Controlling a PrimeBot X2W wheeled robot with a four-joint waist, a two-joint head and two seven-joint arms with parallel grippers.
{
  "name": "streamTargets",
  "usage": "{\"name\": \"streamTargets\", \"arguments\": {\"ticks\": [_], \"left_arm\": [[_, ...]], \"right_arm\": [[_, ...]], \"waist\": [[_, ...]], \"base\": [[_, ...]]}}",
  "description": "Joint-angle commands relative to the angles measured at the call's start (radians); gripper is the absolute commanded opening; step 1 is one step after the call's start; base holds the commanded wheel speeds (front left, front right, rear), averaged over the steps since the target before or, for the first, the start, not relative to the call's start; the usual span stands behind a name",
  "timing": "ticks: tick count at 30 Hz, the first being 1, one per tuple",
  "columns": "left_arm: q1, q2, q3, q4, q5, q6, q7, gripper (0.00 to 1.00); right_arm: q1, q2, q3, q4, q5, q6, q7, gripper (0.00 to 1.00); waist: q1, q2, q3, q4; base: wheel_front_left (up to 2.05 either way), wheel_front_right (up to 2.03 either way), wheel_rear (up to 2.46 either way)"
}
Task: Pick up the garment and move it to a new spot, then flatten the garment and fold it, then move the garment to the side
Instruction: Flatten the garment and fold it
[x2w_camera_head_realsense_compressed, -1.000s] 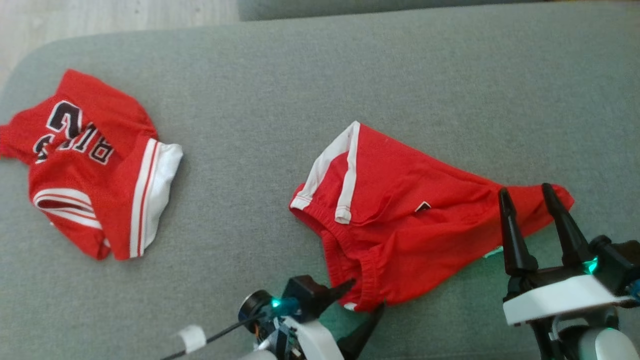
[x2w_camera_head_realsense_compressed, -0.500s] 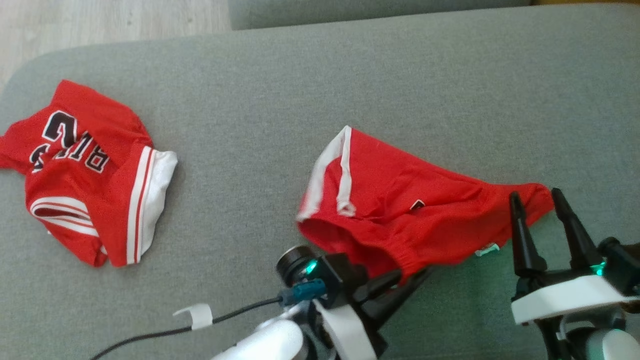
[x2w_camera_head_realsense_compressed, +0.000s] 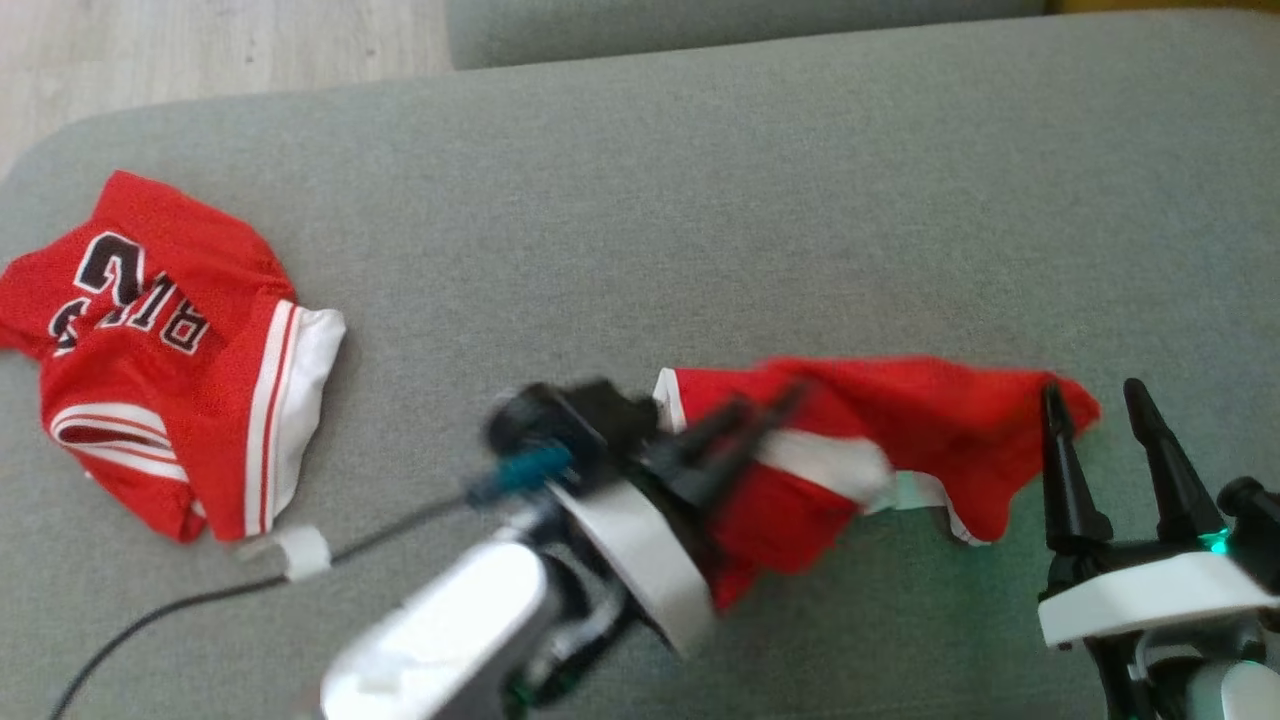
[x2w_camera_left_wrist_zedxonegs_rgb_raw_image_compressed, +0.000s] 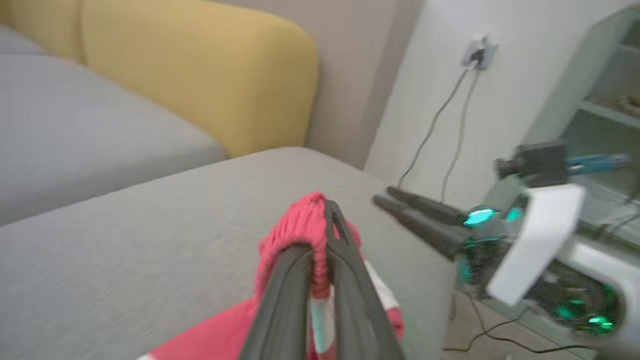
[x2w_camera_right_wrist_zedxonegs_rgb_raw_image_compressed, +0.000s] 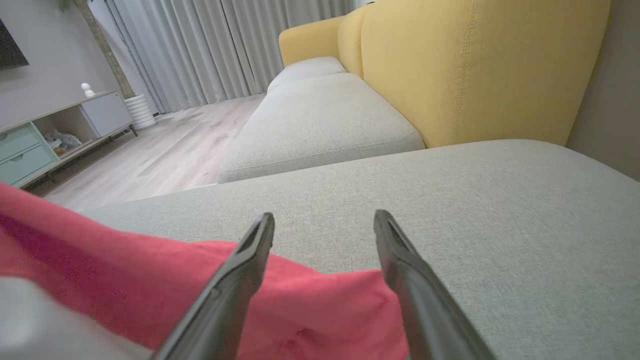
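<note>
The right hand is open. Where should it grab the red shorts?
Probably the right-hand corner of the red shorts, approached from the robot's side with fingers low. That corner lies on the grey cushion between the fingers of the open right gripper, while the left gripper pinches the other end.

Blur smears the left gripper (x2w_camera_head_realsense_compressed: 770, 402) and the red shorts (x2w_camera_head_realsense_compressed: 950, 400) pinched in its jaws; the jersey (x2w_camera_head_realsense_compressed: 180, 400) runs off the left edge.
</note>
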Motion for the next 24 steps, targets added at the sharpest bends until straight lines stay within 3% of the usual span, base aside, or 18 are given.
{"name": "streamTargets", "arguments": {"ticks": [1,8,14,15,16,20,24], "left_arm": [[-0.029,0.022,0.060,0.009,-0.006,0.015,-0.005,0.00],[0.018,0.047,0.166,0.265,-0.081,0.063,-0.062,0.00],[0.077,0.072,0.201,0.372,-0.120,0.049,-0.120,0.00],[0.087,0.075,0.203,0.380,-0.120,0.046,-0.134,0.18],[0.098,0.077,0.206,0.387,-0.120,0.046,-0.150,1.00],[0.142,0.084,0.224,0.393,-0.102,0.075,-0.232,1.00],[0.179,0.099,0.250,0.371,-0.058,0.142,-0.328,1.00]], "right_arm": [[-0.031,-0.007,0.020,-0.029,0.010,-0.001,-0.007,1.00],[-0.048,-0.007,0.025,-0.024,0.012,-0.001,-0.004,1.00],[-0.055,-0.007,0.015,-0.020,0.006,-0.001,-0.005,1.00],[-0.056,-0.007,0.016,-0.020,0.004,-0.001,-0.004,1.00],[-0.058,-0.007,0.017,-0.022,0.001,-0.001,-0.003,1.00],[-0.059,-0.007,0.020,-0.033,-0.014,-0.001,0.006,1.00],[-0.054,-0.007,0.029,-0.053,-0.033,-0.001,0.026,1.00]], "waist": [[0.0000,0.0000,0.011,-0.006],[0.0000,0.0000,0.052,-0.017],[0.0000,0.0000,0.059,-0.010],[0.0000,0.0000,0.056,-0.007],[0.0000,0.0000,0.053,-0.003],[0.0000,0.0000,0.030,0.014],[0.0000,0.0000,0.000,0.035]], "base": [[0.00,0.00,0.00],[0.00,0.00,0.00],[0.00,0.00,0.00],[0.00,0.00,0.00],[0.00,0.00,0.00],[0.00,0.00,0.00],[0.00,0.00,0.00]]}}
